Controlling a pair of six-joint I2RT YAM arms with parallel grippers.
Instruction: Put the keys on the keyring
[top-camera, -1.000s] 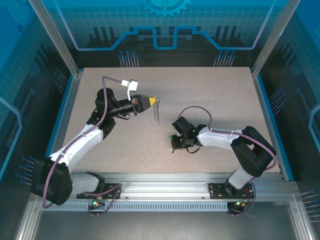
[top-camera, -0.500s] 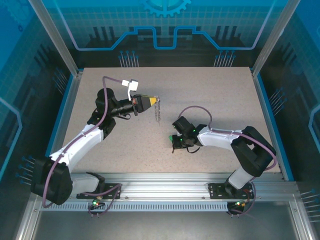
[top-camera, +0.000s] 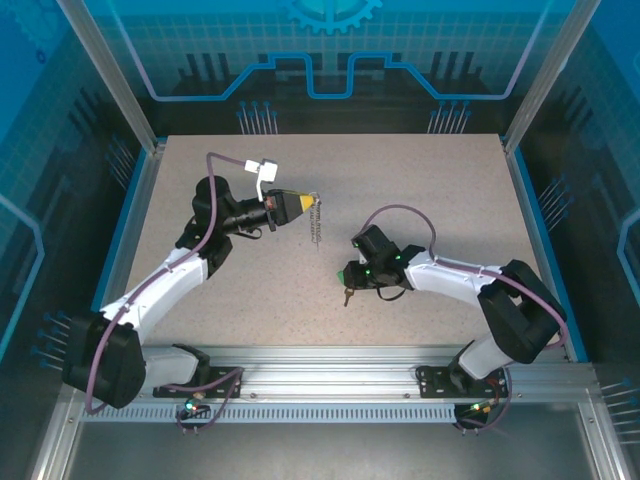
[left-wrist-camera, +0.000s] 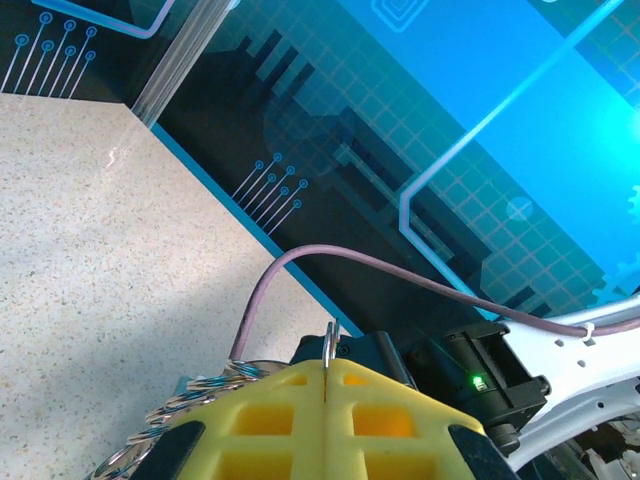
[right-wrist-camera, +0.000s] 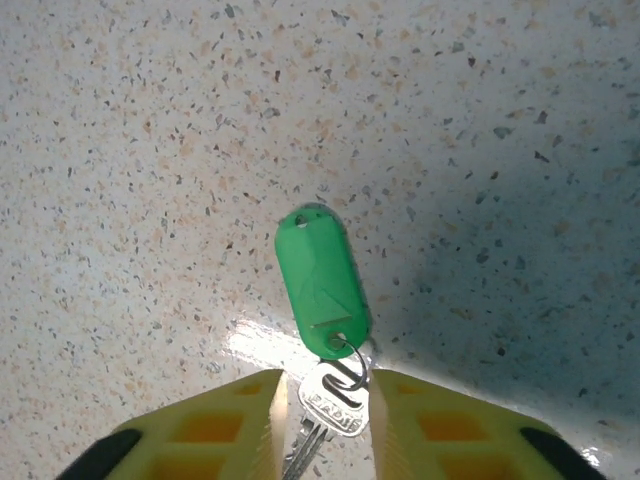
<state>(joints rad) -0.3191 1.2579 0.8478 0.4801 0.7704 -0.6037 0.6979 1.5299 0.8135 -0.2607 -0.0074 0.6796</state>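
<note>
The key (right-wrist-camera: 331, 408) is a small silver one on a tiny ring with a bright green plastic tag (right-wrist-camera: 318, 280). It lies flat on the speckled table. My right gripper (right-wrist-camera: 328, 388) is open, its yellow fingers (right-wrist-camera: 225, 425) standing either side of the key's head with a gap. From above, the green tag (top-camera: 343, 271) shows at the right gripper's (top-camera: 351, 282) tip. My left gripper (left-wrist-camera: 328, 366) is shut on the keyring (left-wrist-camera: 331, 338), a thin metal loop seen edge-on. The keyring's silvery chain (top-camera: 316, 228) hangs from the left gripper (top-camera: 308, 203), held above the table's middle left.
The speckled table (top-camera: 430, 190) is ringed by a blue rim and glowing blue walls. A purple cable (left-wrist-camera: 300, 262) loops off the left wrist, another over the right arm (top-camera: 400, 215). Bare tabletop lies between the two grippers.
The right arm has shifted a little to the right and back, and the key's blade now shows below its tip. The left gripper holds its place; the chain sways slightly.
</note>
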